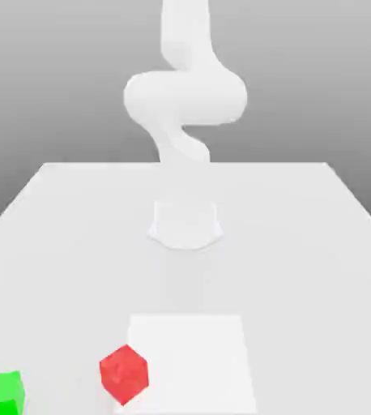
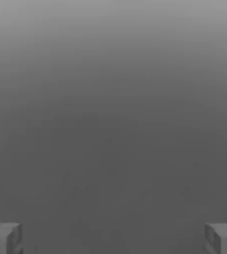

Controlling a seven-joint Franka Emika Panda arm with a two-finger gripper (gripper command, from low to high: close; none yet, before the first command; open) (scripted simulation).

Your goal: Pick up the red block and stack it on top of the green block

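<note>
The table (image 1: 67, 267) runs from near to far and bears everything. The arm (image 1: 185, 97) rises from its base at the middle, probably set there to reach either side; its upper part goes out of the exterior view's top. Nearer lies a pale square (image 1: 193, 357), perhaps marking a work area.

The claw (image 2: 113, 238) is spread wide in the hand view, with nothing between its fingers, as suits a grasp yet to be made.

The red block (image 1: 125, 374), the one to lift, is near, at the pale square's edge on the exterior view's left. It looks tipped, corner towards the viewer; what props it so, or whether it touches the surface, I cannot tell. If it is tilted, the grip may slip or twist it.

The green block (image 1: 1, 393) is near, at the exterior view's far left, apart from the red. It looks level, so its top should serve as a seat.
</note>
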